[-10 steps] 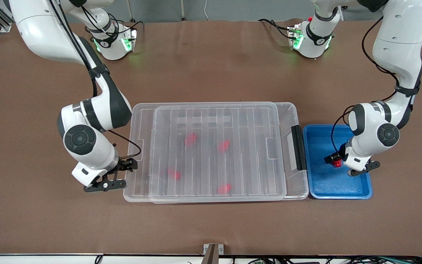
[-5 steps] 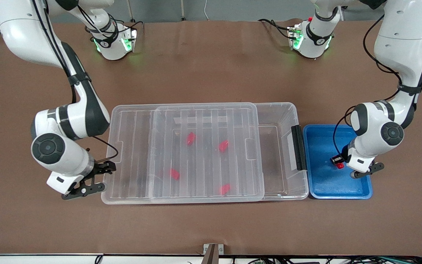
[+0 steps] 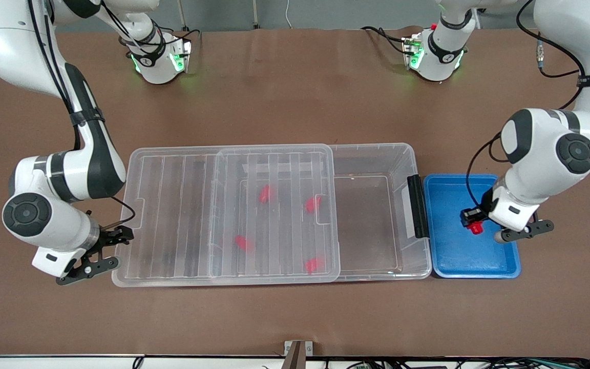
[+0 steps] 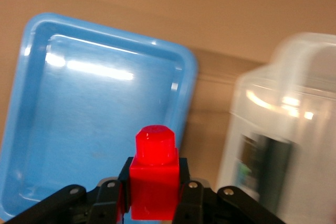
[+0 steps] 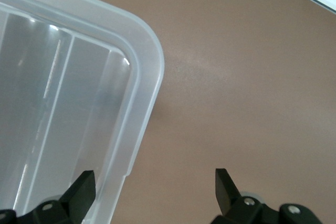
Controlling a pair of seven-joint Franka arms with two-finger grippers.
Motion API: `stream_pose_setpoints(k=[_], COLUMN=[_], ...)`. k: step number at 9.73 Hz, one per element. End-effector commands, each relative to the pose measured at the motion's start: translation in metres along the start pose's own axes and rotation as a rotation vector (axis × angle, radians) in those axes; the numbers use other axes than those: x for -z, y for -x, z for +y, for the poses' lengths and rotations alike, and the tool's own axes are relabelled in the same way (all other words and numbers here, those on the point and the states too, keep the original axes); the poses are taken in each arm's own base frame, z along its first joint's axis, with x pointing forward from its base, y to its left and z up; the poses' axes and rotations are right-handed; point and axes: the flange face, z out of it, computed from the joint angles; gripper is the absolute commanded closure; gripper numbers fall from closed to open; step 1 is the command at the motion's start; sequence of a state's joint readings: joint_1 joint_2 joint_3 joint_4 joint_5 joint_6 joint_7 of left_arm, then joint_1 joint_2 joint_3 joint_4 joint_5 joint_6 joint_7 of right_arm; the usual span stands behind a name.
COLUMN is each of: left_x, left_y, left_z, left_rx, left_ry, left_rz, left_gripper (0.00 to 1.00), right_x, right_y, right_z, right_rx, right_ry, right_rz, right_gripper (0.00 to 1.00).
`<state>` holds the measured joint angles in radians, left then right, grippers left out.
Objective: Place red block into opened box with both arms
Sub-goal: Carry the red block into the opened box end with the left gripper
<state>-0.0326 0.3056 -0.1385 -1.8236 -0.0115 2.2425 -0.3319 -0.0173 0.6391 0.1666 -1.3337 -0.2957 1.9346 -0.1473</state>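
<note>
A red block (image 4: 154, 179), its narrower end pointing away from the wrist, is clamped in my left gripper (image 4: 154, 182). That gripper (image 3: 474, 223) hangs over the blue tray (image 3: 505, 266) with the block (image 3: 475, 227). The clear box (image 3: 412, 154) lies along the middle of the table, its black handle (image 3: 417, 206) beside the tray. Its ribbed lid (image 3: 172, 215) is slid toward the right arm's end, leaving the handle end uncovered. Several more red blocks (image 3: 266, 193) lie in the box under the lid. My right gripper (image 3: 112, 250) is open, with the lid's rim (image 5: 137, 129) between its fingers.
The blue tray (image 4: 105, 103) holds nothing else and sits against the box's handle end (image 4: 283, 129). Bare brown table surrounds the box. Both arm bases stand along the table's edge farthest from the front camera.
The right gripper has drawn the lid toward the right arm's end, uncovering more of the box. The left gripper has shut on the red block and risen from the tray.
</note>
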Motion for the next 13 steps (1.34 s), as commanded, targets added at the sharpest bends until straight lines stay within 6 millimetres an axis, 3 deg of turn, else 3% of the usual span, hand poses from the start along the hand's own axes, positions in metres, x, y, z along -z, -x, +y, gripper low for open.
stream_pose_setpoints(k=[1,3,4,6,7,8,9,10,11,12,13], left_x=[-0.004,-0.016,-0.032,-0.080,-0.106,-0.139,-0.160,-0.173,-0.189,-0.205,-0.207], left_y=[0.023,0.049,0.055,0.063,0.072,0.083,0.087,0.088,0.092,0.096,0.096], left_z=[0.054,0.107,0.138,0.181,0.190,0.195,0.202,0.204,0.203,0.200,0.199], left_rx=[-0.083,-0.151,-0.200,-0.222,-0.222,-0.251,-0.277,-0.285,-0.292,-0.302,-0.310], left_ry=[0.011,0.030,-0.004,-0.043,-0.063,-0.086,-0.072,-0.054,-0.054,-0.066,-0.070], left_rz=[-0.046,-0.068,-0.056,-0.063,-0.081,-0.112,-0.108,-0.103,-0.113,-0.130,-0.128], left_gripper=[1.00,1.00,1.00,1.00,1.00,1.00,0.99,0.97,0.97,0.97,0.95], right_x=[0.025,0.082,0.128,0.199,0.225,0.242,0.253,0.263,0.265,0.256,0.257], right_y=[0.006,0.021,0.039,0.089,0.122,0.155,0.191,0.218,0.241,0.253,0.256], right_z=[-0.001,0.005,0.009,0.032,0.062,0.090,0.116,0.126,0.130,0.125,0.120], right_rx=[0.000,-0.220,-0.335,-0.458,-0.531,-0.598,-0.653,-0.668,-0.616,-0.594,-0.579], right_ry=[0.012,-0.004,-0.017,-0.136,-0.174,-0.210,-0.238,-0.241,-0.242,-0.235,-0.225], right_rz=[0.008,0.035,0.052,0.051,0.055,0.032,-0.005,-0.014,-0.007,0.003,0.024], right_gripper=[0.00,0.00,0.00,0.00,0.00,0.00,0.00,0.00,0.00,0.00,0.00])
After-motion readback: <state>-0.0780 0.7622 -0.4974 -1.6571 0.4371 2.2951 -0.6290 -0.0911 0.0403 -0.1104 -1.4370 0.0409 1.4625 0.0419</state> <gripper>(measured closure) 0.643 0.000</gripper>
